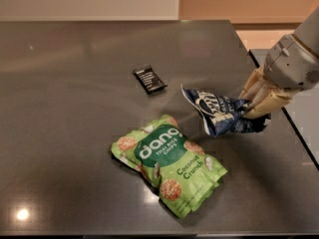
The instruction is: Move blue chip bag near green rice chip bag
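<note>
The blue chip bag (219, 112) is dark navy and crinkled with white lettering. It hangs tilted just above the dark table, right of centre. My gripper (253, 109) comes in from the right and is opening at the bag's right end. The green rice chip bag (168, 163) is lime green with white "dang" lettering. It lies flat at the front centre, just down and left of the blue bag, with a small gap between them.
A small black wrapped bar (149, 79) lies on the table behind the green bag. The dark table (70, 103) ends at its right edge near my arm (294, 59), with a lighter floor beyond.
</note>
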Robot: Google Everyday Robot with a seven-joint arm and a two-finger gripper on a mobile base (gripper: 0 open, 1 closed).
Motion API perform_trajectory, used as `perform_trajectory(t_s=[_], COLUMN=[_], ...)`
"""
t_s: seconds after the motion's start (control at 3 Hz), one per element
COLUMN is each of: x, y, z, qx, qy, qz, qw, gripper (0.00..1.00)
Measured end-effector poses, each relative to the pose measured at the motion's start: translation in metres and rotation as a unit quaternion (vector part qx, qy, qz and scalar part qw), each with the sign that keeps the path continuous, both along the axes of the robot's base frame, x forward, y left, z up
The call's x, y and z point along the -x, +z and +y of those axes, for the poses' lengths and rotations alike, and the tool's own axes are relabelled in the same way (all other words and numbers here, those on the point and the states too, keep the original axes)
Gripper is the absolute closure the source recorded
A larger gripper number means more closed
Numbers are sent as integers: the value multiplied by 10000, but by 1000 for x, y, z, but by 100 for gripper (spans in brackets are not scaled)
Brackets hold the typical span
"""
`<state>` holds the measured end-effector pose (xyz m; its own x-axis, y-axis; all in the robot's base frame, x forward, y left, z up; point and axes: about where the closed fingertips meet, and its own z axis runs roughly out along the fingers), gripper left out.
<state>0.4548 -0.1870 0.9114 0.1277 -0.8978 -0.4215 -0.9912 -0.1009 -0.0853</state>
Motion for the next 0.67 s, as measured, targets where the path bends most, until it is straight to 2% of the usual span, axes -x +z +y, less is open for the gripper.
perform_trajectory(t_s=[0.67], x=[3], y=[-2], z=[9], qx=[-89], qy=[68], qz=[-35], qw=[9999], gripper=[13])
